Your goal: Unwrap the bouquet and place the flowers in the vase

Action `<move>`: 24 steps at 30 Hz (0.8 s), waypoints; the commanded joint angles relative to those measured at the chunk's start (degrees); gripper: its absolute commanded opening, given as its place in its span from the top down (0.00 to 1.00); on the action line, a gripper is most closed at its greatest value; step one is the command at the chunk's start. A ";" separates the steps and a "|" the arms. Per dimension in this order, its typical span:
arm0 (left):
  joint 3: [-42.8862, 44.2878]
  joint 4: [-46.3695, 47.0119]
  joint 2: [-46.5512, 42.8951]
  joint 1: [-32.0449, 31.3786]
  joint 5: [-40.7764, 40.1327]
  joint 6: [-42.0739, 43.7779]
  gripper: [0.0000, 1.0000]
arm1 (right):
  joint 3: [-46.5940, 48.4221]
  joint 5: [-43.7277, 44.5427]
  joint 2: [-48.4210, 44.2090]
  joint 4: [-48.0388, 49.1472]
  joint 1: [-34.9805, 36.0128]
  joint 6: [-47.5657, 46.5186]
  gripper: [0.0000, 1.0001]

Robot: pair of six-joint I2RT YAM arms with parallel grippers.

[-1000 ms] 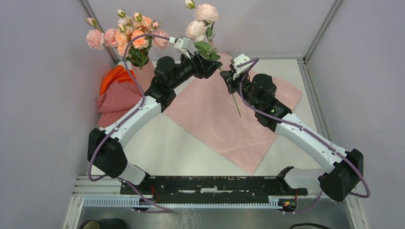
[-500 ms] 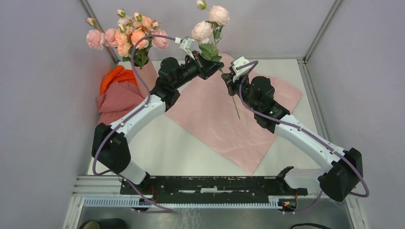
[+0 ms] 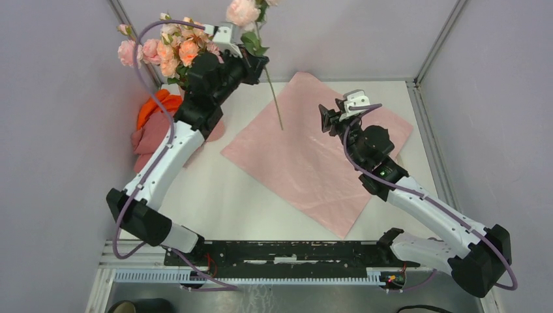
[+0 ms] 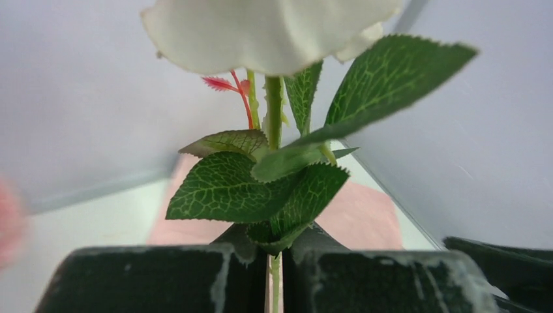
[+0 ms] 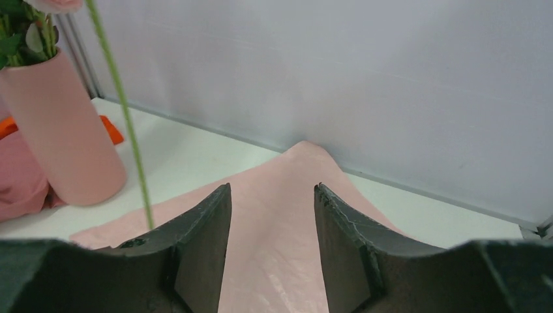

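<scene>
My left gripper (image 3: pixel 255 62) is shut on the thin green stem (image 4: pixel 272 111) of one pale pink rose (image 3: pixel 242 10), just under its leaves (image 4: pixel 235 186). The stem (image 3: pixel 274 98) hangs free over the table, close to the right of the vase. The pale-pink vase (image 5: pixel 65 130) stands at the back left, holding several flowers (image 3: pixel 169 52); in the top view my left arm hides most of it. My right gripper (image 3: pixel 324 116) is open and empty above the bouquet's pink sheet (image 3: pixel 313 156), which lies flat. In the right wrist view the jaws (image 5: pixel 272 189) stand apart over the sheet, with the hanging stem (image 5: pixel 124 124) to their left.
An orange cloth (image 3: pixel 153 107) and a salmon-pink cloth (image 3: pixel 147 140) lie bunched at the left wall beside the vase. Grey walls close the table at the back and both sides. White tabletop (image 3: pixel 215 202) shows in front of the sheet.
My right gripper has let go of the stem, opened and drawn back to the right. My left arm has carried the rose up and left, toward the vase.
</scene>
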 commanded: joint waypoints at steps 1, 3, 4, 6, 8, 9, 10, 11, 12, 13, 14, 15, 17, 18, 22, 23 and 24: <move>4.86 -4.45 -6.43 4.02 -9.93 11.54 0.98 | 0.14 5.31 0.94 4.64 -0.11 -0.27 0.45; 6.64 -5.15 -7.09 7.12 -10.67 13.71 0.98 | 0.71 5.17 2.20 4.14 -0.12 -0.38 0.45; 7.64 -5.51 -7.36 8.91 -11.33 14.58 0.98 | 0.73 5.18 2.84 4.33 -0.17 -0.30 0.45; 9.48 -6.52 -7.44 11.59 -13.99 16.79 0.98 | 1.02 4.76 3.98 4.41 -0.15 -0.12 0.45; 10.88 -7.34 -7.32 12.98 -17.70 20.61 0.98 | 1.28 4.23 4.95 4.68 -0.21 -0.12 0.45; 11.13 -7.16 -7.28 13.48 -18.98 22.31 0.98 | 1.55 4.09 5.56 4.50 -0.24 -0.12 0.45; 11.36 -6.86 -7.08 14.10 -19.89 23.51 0.98 | 1.71 3.75 6.16 4.57 -0.31 -0.16 0.45; 11.58 -6.52 -6.85 14.82 -20.17 24.41 0.98 | 1.93 3.49 6.64 4.59 -0.33 -0.13 0.45; 11.62 -5.89 -6.57 15.48 -20.30 25.02 0.98 | 2.28 3.06 7.37 4.47 -0.42 -0.12 0.45; 11.62 -5.28 -6.26 16.18 -20.35 25.53 0.98 | 2.68 2.61 7.92 4.20 -0.47 -0.12 0.45; 11.62 -4.85 -5.89 16.81 -20.34 25.99 0.98 | 2.92 2.26 8.39 4.06 -0.53 0.05 0.45; 11.58 -4.30 -5.48 17.53 -20.46 26.34 0.98 | 2.85 1.84 8.74 4.23 -0.53 0.06 0.45; 11.22 -3.20 -4.75 18.34 -20.70 27.26 0.98 | 2.96 1.53 9.57 4.37 -0.56 0.14 0.45; 11.08 -2.39 -4.22 18.79 -20.89 27.81 0.98 | 3.08 1.35 10.03 4.17 -0.51 0.14 0.46; 12.57 -0.45 -2.74 20.23 -20.93 29.02 0.98 | 3.63 0.90 11.39 3.81 -0.55 0.06 0.46; 13.65 -0.56 -2.20 20.58 -20.73 29.04 0.98 | 3.61 0.85 11.58 3.90 -0.56 0.06 0.46; 14.78 -0.72 -1.75 20.86 -20.62 29.09 0.98 | 3.70 0.72 11.80 3.89 -0.58 0.07 0.46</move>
